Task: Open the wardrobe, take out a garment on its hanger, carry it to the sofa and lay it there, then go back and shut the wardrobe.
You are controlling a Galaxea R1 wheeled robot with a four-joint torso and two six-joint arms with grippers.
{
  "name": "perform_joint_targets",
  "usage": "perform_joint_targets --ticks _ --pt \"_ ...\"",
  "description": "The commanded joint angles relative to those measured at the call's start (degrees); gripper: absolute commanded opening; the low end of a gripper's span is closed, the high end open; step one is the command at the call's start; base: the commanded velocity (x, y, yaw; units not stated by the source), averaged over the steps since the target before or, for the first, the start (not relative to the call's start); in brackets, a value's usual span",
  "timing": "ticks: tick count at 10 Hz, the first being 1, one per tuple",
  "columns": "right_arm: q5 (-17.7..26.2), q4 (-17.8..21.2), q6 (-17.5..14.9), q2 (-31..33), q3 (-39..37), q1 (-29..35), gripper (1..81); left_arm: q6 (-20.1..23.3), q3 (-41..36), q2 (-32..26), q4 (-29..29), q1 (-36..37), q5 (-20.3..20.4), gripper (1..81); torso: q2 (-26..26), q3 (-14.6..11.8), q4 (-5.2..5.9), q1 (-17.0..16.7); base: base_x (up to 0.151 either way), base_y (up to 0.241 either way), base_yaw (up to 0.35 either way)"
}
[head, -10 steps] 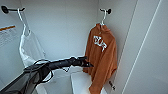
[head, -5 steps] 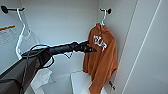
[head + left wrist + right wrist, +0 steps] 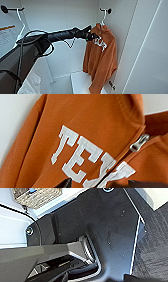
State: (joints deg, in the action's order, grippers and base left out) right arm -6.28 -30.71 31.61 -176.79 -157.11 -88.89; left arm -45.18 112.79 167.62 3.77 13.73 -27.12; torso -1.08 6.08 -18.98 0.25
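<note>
A: Left hand [image 3: 93, 37] at garment [image 3: 100, 60] chest, near the collar; closed or apart, can't tell.
B: Garment location?
A: On hanger [image 3: 103, 17], hooked inside open wardrobe [image 3: 60, 15], so not lifted off.

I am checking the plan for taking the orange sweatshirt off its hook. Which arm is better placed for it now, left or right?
Probably the left. The left gripper is stretched into the wardrobe and reaches the garment just below the hanger; its wrist camera looks at the white lettering from close by.
</note>
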Motion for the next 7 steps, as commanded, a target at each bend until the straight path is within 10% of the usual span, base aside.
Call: perform_joint_targets --ticks 1,7 --pt "2.50 -0.05 0.38 -0.17 -0.03 1.92 81.1 -2.70 3.83 0.61 -6.81 15.14 1.28 81.1 0.00 0.00 0.00 0.00 0.000 0.000 0.000" --pt "2.50 -0.14 0.12 -0.61 -0.03 1.65 81.1 -12.83 4.55 1.93 -17.83 16.81 9.72 81.1 0.00 0.00 0.00 0.00 0.000 0.000 0.000"
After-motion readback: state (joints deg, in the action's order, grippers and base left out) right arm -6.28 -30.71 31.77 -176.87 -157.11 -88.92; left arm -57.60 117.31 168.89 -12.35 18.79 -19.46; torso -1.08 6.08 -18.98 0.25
